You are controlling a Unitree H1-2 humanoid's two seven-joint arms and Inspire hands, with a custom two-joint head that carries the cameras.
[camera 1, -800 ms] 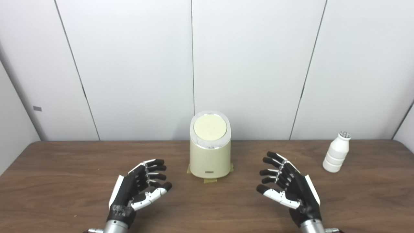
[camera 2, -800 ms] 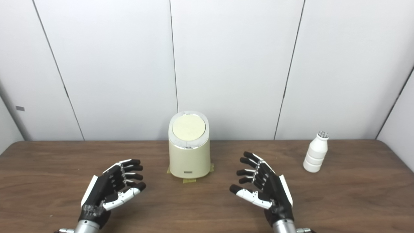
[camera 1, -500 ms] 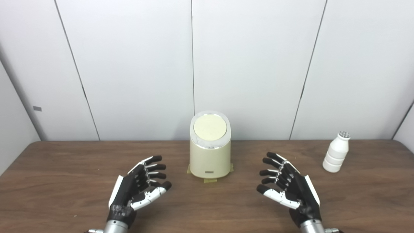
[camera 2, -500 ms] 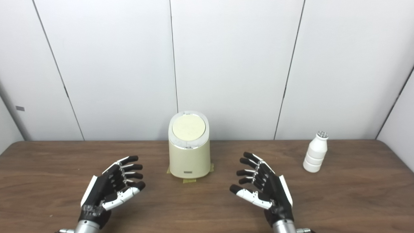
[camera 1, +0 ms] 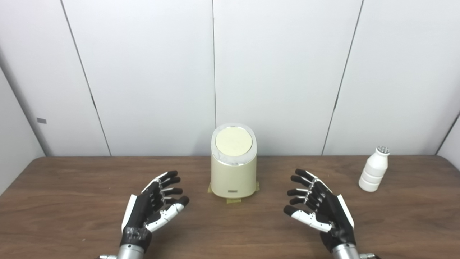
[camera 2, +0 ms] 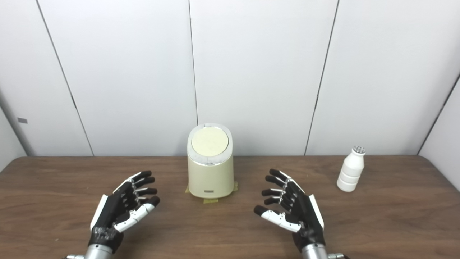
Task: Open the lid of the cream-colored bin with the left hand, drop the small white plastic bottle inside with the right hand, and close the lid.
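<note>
A cream-colored bin (camera 1: 233, 172) stands upright at the middle back of the brown table (camera 1: 72, 201), its round lid (camera 1: 233, 141) shut. A small white plastic bottle (camera 1: 374, 174) stands upright at the far right, apart from the bin. My left hand (camera 1: 152, 208) hovers low over the table to the left and in front of the bin, open and empty. My right hand (camera 1: 320, 210) hovers to the right and in front of the bin, open and empty, well to the left of the bottle.
Yellow tape bits (camera 1: 233, 200) mark the bin's base. A white panelled wall (camera 1: 280, 72) rises right behind the table's back edge. The table's front edge is out of view below.
My left hand has stretched its fingers a little forward and up toward the bin. My right hand has stayed still. Bin and bottle have not moved.
</note>
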